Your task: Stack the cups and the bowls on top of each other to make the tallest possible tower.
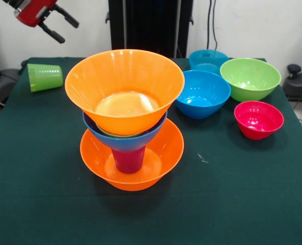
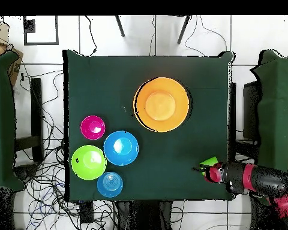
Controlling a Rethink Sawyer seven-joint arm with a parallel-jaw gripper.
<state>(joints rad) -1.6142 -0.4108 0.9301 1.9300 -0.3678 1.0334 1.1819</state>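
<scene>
1. The tower (image 1: 128, 127) sits mid-table: an orange bowl (image 1: 132, 162) at the bottom, the purple-magenta cup (image 1: 128, 159) upright inside it, then a blue bowl (image 1: 121, 139) and another big orange bowl (image 1: 124, 89) on top. A sliver of lime green peeks out between those last two.
2. The gripper (image 1: 59, 25) hangs off at the table corner near the green cup (image 1: 45, 77), which lies on its side. Fingers are spread apart, holding nothing.
3. Loose pieces: blue bowl (image 1: 202, 93), lime green bowl (image 1: 250, 78), teal-blue bowl (image 1: 208, 60) and red-pink bowl (image 1: 258, 119), all clustered away from the tower.
4. Biggest risk, I'd say — everything wide balances on that one narrow cup, so any off-centre push when adding a piece could tip the lot.
5. The green cup could also roll if nudged while being grabbed.
</scene>
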